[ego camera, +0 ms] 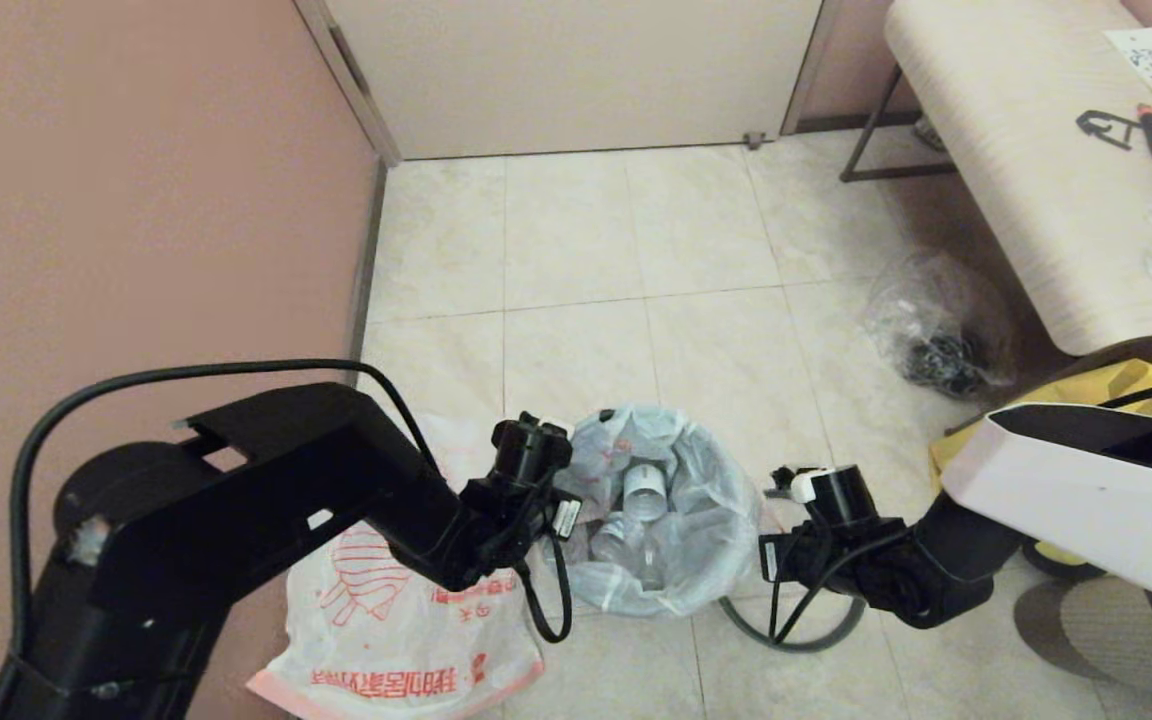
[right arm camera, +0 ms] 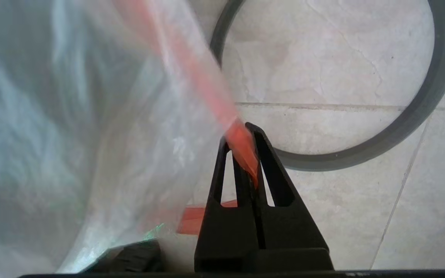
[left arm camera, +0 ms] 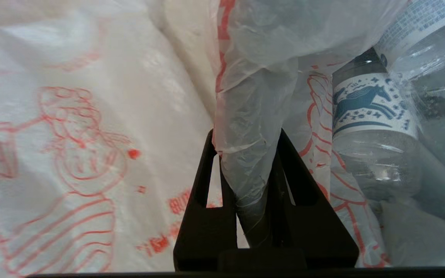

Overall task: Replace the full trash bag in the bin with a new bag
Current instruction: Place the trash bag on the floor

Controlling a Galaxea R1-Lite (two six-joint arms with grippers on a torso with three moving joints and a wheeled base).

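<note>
Presently both claws hold the full trash bag (ego camera: pixel 681 520), one on each side of its mouth. The left claw (left arm camera: pixel 247 154) is closed on a twisted gather of thin, crinkled translucent film; the right claw (right arm camera: pixel 247 154) is pinched on the pink-orange rim band (right arm camera: pixel 207 85), a smooth flat strip. The bag stands on the tiled floor (ego camera: pixel 636 260) between the two arms, its mouth open upward, its sides bulging round with clear plastic bottles (ego camera: pixel 644 492); at least three show, one bearing a label with a blue horse (left arm camera: pixel 369 104). The bin itself cannot be made out under the film.

One dark-grey ring (ego camera: pixel 836 630), thin and round, lies flat on the tiles just beside the bag on the robot's right, partly under the right arm.

One new bag (ego camera: pixel 386 610) lies flattened and wrinkled on the floor at the robot's left, touching the full bag; it is opaque white with a red line cartoon, red lettering and a pink edge.

One clear bag of dark items (ego camera: pixel 936 330) sits well apart by a pale wood-grain surface (ego camera: pixel 1016 160). A yellow fabric tote (ego camera: pixel 1126 385) shows behind the right arm
</note>
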